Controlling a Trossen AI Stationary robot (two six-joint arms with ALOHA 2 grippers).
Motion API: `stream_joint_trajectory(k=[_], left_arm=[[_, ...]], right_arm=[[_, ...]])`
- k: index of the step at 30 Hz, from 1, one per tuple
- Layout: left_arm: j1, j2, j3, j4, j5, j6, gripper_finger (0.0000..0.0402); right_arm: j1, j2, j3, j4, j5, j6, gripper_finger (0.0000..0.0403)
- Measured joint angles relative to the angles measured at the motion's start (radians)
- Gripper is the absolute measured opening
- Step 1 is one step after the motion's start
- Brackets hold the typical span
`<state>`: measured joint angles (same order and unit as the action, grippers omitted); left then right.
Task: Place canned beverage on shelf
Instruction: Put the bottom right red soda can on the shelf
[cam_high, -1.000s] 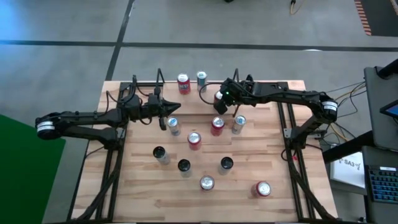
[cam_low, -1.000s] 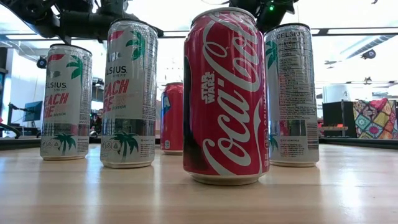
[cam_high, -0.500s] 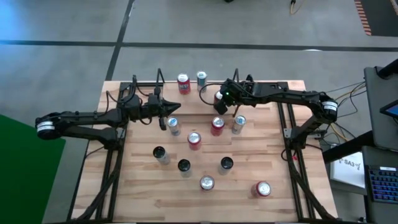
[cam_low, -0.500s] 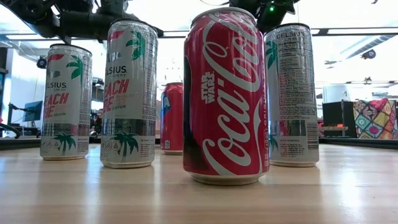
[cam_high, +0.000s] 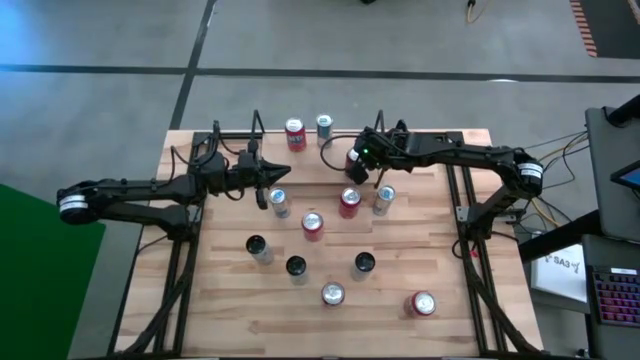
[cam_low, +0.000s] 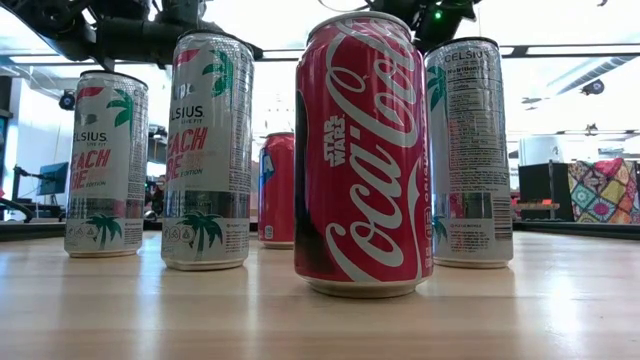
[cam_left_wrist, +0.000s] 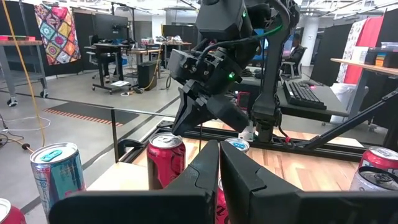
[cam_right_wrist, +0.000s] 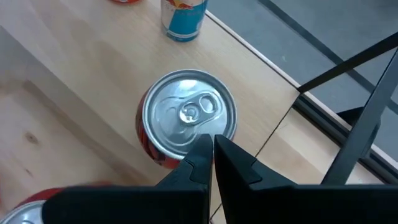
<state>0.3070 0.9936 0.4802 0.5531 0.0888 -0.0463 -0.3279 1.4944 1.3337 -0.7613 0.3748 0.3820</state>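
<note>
Pale wooden planks form the table (cam_high: 230, 300) where two dark robot arms work among a scatter of drink cans, an open workshop floor stretching beyond. At the table's far edge stands the shelf (cam_high: 270, 140), a narrow black wire rack with a light wooden floor, already holding a red can (cam_high: 295, 133) and a pale blue can (cam_high: 324, 125) side by side, with a second red can (cam_high: 352, 158) at its right end.

The right gripper (cam_high: 360, 170) hangs directly above that second red can (cam_right_wrist: 186, 121), fingers pinched together and holding nothing; its wrist camera looks straight down on the silver lid, and the can stands upright on the wood, free of the fingertips. By appearances that can is newly delivered or about to be nudged; which, the pictures do not settle.

The left gripper (cam_high: 262, 195) hovers near the table's middle, just beside a silver can (cam_high: 279, 203), its fingers (cam_left_wrist: 205, 168) likewise closed and empty.

Much remains. Roughly nine more cans stand on the open table, among them a large red cola can (cam_low: 362, 155) nearest the low camera and two tall silver cans (cam_low: 207, 150) beside it. By this count the job is perhaps a quarter done.
</note>
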Motion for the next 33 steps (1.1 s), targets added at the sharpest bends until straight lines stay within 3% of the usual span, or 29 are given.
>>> stream_joint_trajectory(k=[9, 17, 33], left_arm=[[0.0, 0.0, 0.0, 0.0, 0.0, 0.0, 0.0], [0.0, 0.0, 0.0, 0.0, 0.0, 0.0, 0.0], [0.0, 0.0, 0.0, 0.0, 0.0, 0.0, 0.0]], right_arm=[[0.0, -0.001, 0.04, 0.0, -0.002, -0.001, 0.0009], [0.0, -0.002, 0.049, 0.011, -0.086, 0.004, 0.0009], [0.0, 0.008, 0.03, -0.02, -0.089, 0.026, 0.0009]])
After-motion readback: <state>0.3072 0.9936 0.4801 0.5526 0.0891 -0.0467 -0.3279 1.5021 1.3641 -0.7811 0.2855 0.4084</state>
